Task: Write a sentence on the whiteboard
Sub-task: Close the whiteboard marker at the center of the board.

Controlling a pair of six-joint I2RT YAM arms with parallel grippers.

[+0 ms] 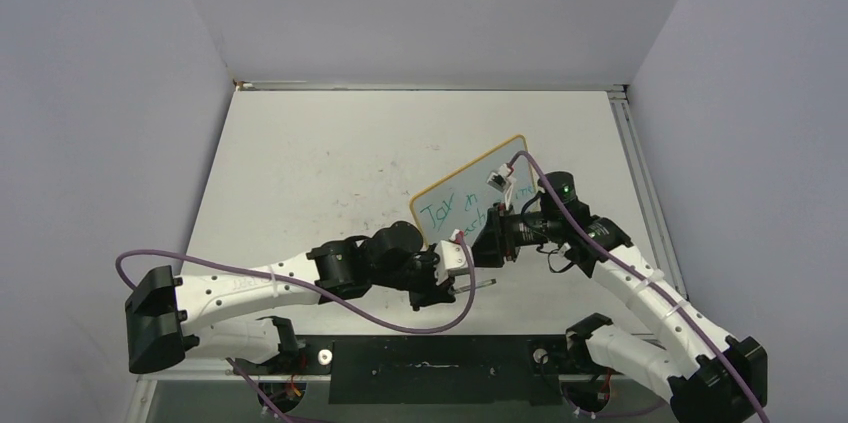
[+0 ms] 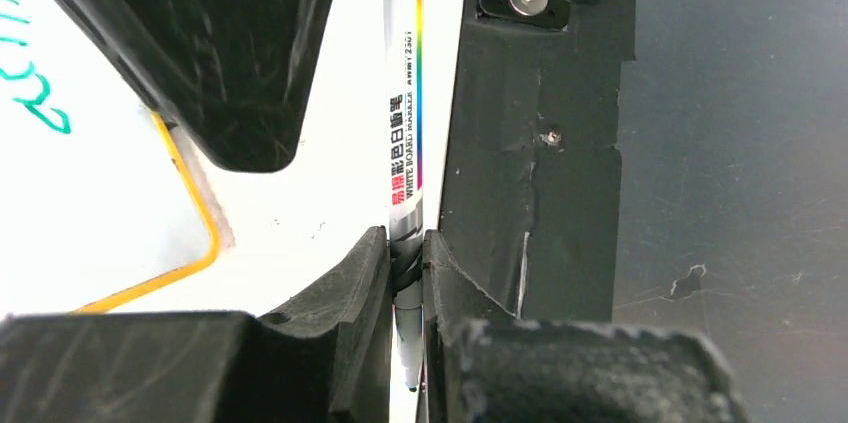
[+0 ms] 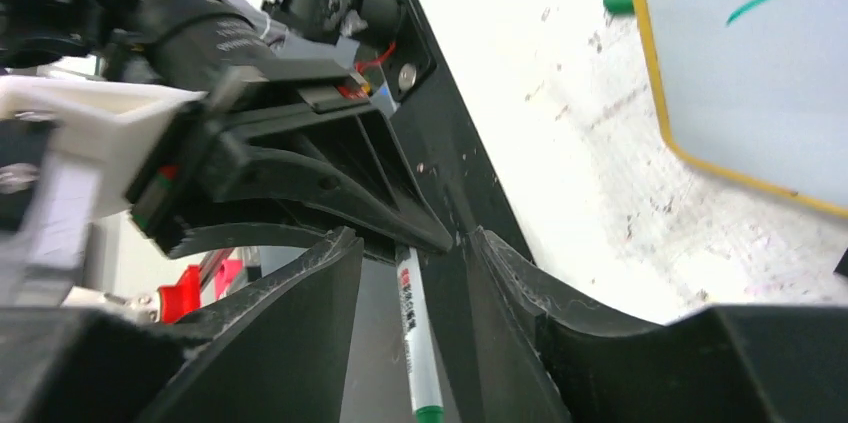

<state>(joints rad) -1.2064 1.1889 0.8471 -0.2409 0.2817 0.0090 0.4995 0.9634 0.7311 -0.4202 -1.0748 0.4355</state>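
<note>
Top view: scuffed, stained white table (image 1: 300, 163) boxed in by plain pale grey walls (image 1: 430, 3). The whiteboard (image 1: 468, 185) sits angled right of centre with the teal sentence (image 1: 447, 209) on it, and both arms meet at its near edge. Left wrist: left gripper (image 2: 405, 248) jaws pinch a green-ended whiteboard marker (image 2: 404, 123) over the table beside a black base strip (image 2: 530, 173), the board's yellow-rimmed corner at left. Right wrist: right gripper (image 3: 415, 243) jaws are spread wide, with the marker in the gap touching neither finger and the board at upper right above smudged tabletop.
</note>
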